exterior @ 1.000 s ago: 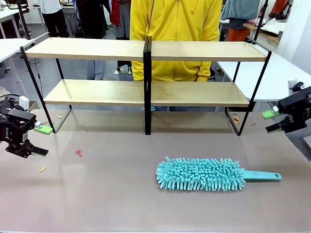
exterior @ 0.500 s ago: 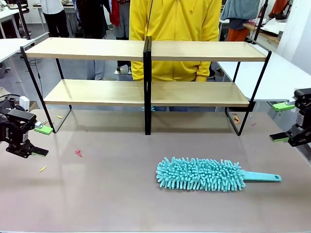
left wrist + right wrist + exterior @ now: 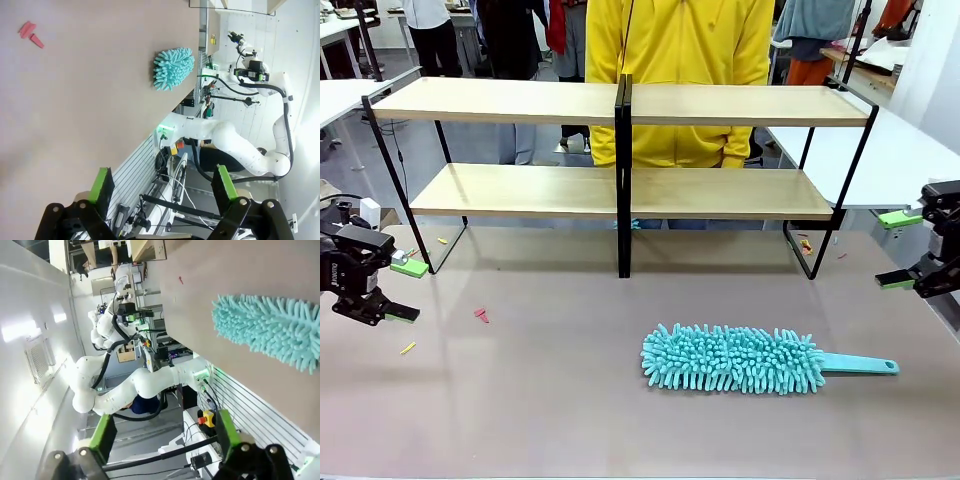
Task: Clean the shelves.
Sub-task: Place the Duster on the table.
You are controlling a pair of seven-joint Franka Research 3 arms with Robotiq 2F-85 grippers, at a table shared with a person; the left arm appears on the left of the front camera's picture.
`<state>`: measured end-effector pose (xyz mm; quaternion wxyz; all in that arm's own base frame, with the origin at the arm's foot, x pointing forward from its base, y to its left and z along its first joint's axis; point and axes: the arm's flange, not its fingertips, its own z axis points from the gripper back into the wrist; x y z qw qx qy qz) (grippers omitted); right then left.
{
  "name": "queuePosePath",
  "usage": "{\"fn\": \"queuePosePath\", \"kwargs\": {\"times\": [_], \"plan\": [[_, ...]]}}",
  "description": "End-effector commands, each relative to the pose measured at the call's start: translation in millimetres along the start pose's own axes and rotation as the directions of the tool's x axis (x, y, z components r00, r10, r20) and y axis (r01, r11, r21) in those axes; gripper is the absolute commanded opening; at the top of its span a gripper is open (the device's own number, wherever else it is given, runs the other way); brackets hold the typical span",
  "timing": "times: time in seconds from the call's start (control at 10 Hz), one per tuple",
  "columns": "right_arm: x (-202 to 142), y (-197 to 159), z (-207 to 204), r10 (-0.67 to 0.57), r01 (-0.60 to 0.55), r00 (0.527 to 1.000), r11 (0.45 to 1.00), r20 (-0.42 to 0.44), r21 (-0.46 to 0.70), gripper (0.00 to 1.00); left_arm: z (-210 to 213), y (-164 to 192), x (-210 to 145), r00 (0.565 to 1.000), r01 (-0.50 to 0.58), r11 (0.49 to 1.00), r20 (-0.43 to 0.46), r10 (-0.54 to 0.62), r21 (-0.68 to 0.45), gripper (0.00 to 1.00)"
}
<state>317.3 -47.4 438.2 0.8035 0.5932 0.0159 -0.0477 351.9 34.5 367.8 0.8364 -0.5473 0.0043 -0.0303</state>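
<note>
- Shelves (image 3: 620, 190), wide two-tier rack of light-wood boards on thin black metal frame, standing at far side of grey-brown table (image 3: 570, 400); both boards bare.
- Teal fluffy microfibre duster (image 3: 732, 358) with flat plastic handle lying near, right of centre, well apart from rack.
- Left gripper (image 3: 404, 290) at left table edge, jaws apart, holding nothing.
- Right gripper (image 3: 897, 250) at right edge, jaws wide apart, empty.
- Small pink scraps (image 3: 480, 315) on table, left.
- Person in yellow top (image 3: 680, 60) behind rack.

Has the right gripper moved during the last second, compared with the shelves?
Yes. The right gripper has drawn back toward the picture's right edge, away from the shelves' right leg, and its jaws have spread open. The duster lies unmoved.
</note>
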Motion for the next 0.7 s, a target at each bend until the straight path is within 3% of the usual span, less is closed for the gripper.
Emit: {"fn": "queuePosePath", "kwargs": {"times": [0.0, 0.6], "plan": [[1.1, 1.3, -1.2, 0.023, -0.023, 1.0, 1.0, 0.018, 0.001, 1.0, -2.3, -0.9, -3.2, 1.0, 0.02, 0.999, 0.014, -0.02, -0.026, 1.0], [1.1, 1.3, -1.2, 0.023, -0.023, 1.0, 1.0, 0.018, 0.001, 1.0, -2.3, -0.9, -3.2, 1.0, 0.02, 0.999, 0.014, -0.02, -0.026, 1.0]]}}
